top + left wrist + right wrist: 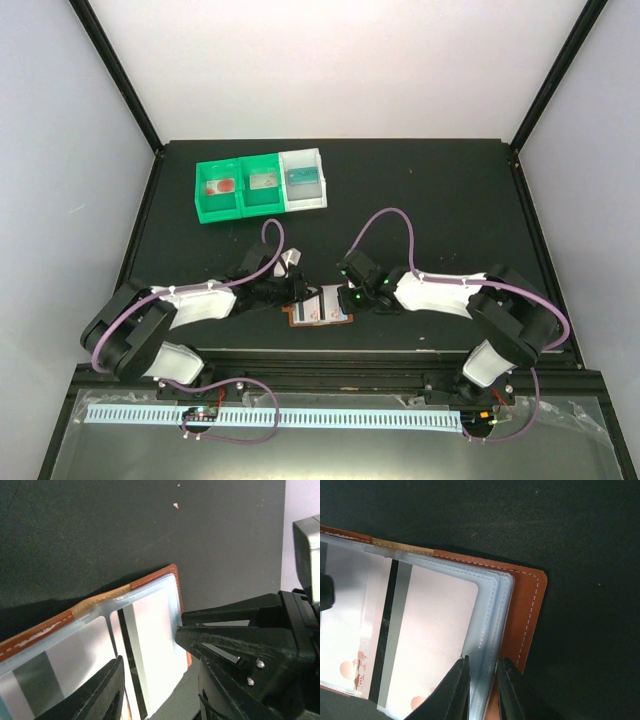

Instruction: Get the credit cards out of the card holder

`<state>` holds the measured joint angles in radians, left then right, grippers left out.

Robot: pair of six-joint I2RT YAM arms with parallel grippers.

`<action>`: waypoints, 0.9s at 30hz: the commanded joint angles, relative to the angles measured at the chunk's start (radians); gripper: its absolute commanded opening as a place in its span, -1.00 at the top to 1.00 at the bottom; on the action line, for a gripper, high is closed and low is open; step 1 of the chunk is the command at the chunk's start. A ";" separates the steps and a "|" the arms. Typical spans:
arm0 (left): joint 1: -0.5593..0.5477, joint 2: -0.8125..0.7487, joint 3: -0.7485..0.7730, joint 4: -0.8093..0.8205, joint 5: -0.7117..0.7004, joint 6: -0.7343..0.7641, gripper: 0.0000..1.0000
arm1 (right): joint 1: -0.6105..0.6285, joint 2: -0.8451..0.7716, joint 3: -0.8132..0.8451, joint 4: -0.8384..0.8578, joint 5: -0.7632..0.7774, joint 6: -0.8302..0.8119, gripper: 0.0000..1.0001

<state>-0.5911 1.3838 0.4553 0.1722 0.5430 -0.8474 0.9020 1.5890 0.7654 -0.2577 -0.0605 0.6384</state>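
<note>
Card holder (525, 600) open flat; R tool (483, 661) pinching its sleeve edge, L tool (160, 680) half-wide.

1. I see a dark, matte tabletop (430, 200) with a few pale specks on it.
2. The brown card holder (318, 310) lies open on it, at the centre, close to the near edge.
3. Far and left of centre, two green bins (240, 190) and a white bin (303, 180) stand in a touching row, well apart from the card holder.
</note>
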 commanded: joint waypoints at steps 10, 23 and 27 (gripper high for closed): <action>-0.008 0.126 -0.053 0.186 0.002 -0.030 0.22 | -0.006 0.011 -0.060 0.064 -0.014 0.027 0.75; -0.010 0.160 -0.055 0.238 0.022 -0.048 0.68 | -0.005 0.020 -0.072 0.078 -0.022 0.038 0.78; -0.010 0.164 -0.055 0.251 0.033 -0.050 0.88 | -0.005 0.024 -0.074 0.083 -0.024 0.038 0.78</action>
<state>-0.5953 1.5360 0.4007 0.3740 0.5499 -0.9001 0.9005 1.5879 0.7162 -0.1535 -0.0799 0.6647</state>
